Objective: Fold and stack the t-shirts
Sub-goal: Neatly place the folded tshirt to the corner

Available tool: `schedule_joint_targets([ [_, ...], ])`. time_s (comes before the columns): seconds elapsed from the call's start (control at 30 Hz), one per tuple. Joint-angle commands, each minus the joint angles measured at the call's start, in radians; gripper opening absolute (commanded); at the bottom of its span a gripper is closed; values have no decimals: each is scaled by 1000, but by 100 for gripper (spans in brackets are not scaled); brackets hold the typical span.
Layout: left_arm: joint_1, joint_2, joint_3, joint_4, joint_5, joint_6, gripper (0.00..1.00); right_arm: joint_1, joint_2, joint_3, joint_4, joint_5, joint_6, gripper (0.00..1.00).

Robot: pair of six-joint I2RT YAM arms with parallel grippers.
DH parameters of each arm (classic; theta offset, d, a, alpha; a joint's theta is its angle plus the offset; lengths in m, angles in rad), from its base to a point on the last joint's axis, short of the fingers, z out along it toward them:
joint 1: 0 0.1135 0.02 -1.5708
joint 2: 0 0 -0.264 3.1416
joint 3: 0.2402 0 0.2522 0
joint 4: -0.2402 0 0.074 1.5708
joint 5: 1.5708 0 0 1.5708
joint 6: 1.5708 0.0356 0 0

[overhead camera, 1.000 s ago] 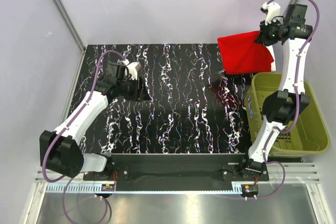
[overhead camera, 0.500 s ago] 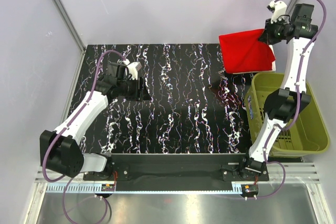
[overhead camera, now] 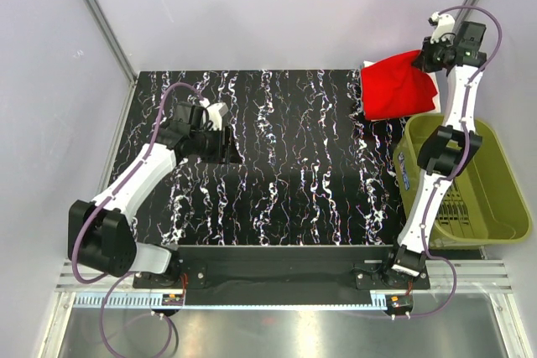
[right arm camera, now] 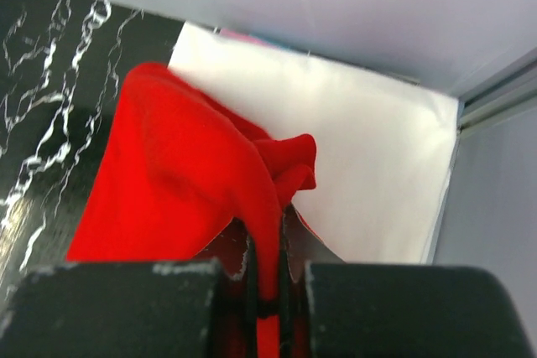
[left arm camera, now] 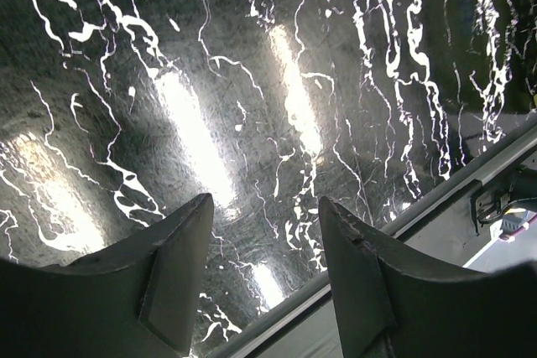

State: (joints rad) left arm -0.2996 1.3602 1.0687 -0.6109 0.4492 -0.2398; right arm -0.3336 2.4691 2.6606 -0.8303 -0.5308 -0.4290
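A bright red t-shirt (overhead camera: 398,85) hangs in the air at the table's back right corner, pinched in my right gripper (overhead camera: 426,58). In the right wrist view the red t-shirt (right arm camera: 185,182) is bunched between the shut jaws of the right gripper (right arm camera: 270,241). Under it lies a white folded t-shirt (right arm camera: 361,157), flat on the table by the wall. My left gripper (overhead camera: 225,147) hovers over the left part of the table. Its fingers (left arm camera: 180,257) stand apart, nothing between them.
An olive-green plastic basket (overhead camera: 482,207) stands at the table's right edge, beside the right arm. The black marbled tabletop (overhead camera: 285,165) fills the middle. Grey walls close in the back and both sides. The table's front rail (left arm camera: 470,182) shows in the left wrist view.
My right gripper has carried the red t-shirt a little to the right and further back, towards the corner. The left arm has shifted only slightly.
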Motion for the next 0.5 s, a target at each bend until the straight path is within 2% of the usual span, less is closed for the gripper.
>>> schedule_joint_targets([
  [0.0, 5, 14, 3, 25, 20, 0, 59, -22, 34, 35, 215, -11, 93, 0],
  [0.23, 8, 20, -3, 22, 2, 2, 59, -35, 93, 4, 422, 69, 202, 0],
  [0.33, 10, 34, 4, 23, 9, 0, 59, -45, 152, 90, 404, 84, 214, 0],
  [0.47, 10, 42, 5, 22, 20, 0, 59, -62, 165, 53, 447, 123, 220, 6],
])
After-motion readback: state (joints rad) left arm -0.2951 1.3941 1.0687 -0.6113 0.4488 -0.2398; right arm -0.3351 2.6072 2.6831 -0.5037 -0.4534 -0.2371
